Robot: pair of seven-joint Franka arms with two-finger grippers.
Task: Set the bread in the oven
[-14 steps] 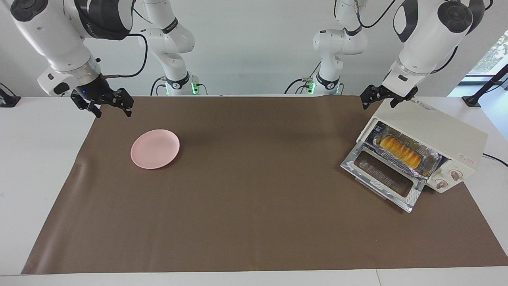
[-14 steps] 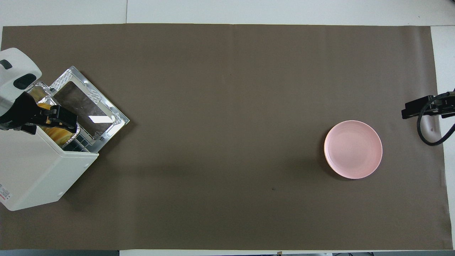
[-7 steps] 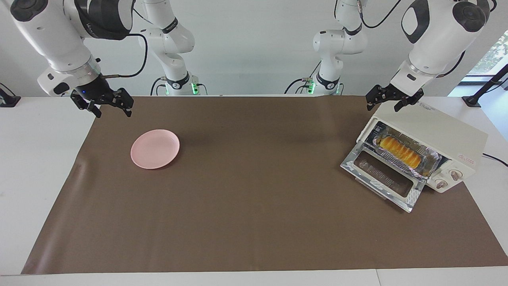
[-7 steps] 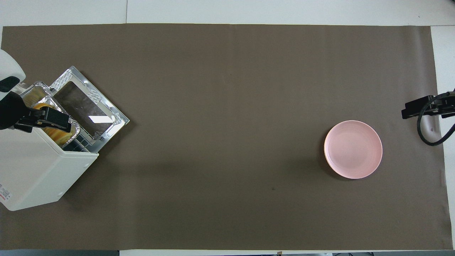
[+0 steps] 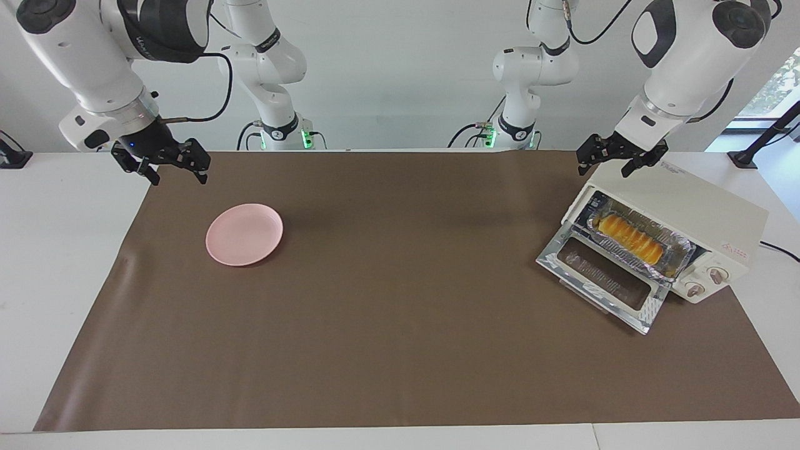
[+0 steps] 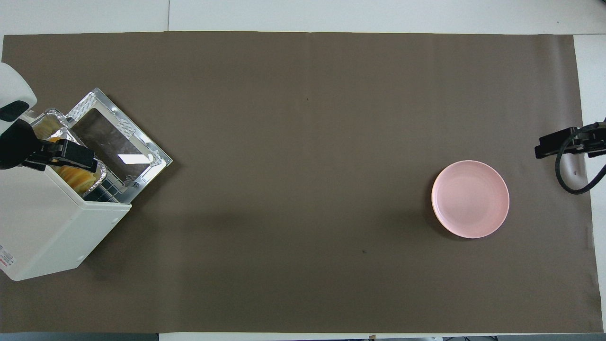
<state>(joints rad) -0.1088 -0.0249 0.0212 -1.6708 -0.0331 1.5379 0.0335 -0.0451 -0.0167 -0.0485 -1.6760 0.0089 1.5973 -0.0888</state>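
The bread [image 5: 629, 239], a ridged yellow-orange loaf, lies in a crinkled silver foil tray [image 5: 680, 249] on the rack inside the toaster oven [image 5: 706, 209], a cream boxy shell at the left arm's end of the table. Its shiny metal-framed glass door [image 5: 601, 280] is dropped flat onto the brown mat [image 5: 400, 325], pointing toward seven o'clock in the facing view. Two round knobs sit beside the opening. From overhead the left gripper hides the middle of the loaf, and the oven's roof covers the tray's inner part.

The left gripper [image 5: 609, 155] hangs over the oven's top edge, fingers spread and holding nothing. The right gripper [image 5: 167, 164] waits over the mat's edge, at eleven o'clock from the smooth pink round plate [image 5: 244, 234], fingers apart and empty; overhead, the frame cuts it off.
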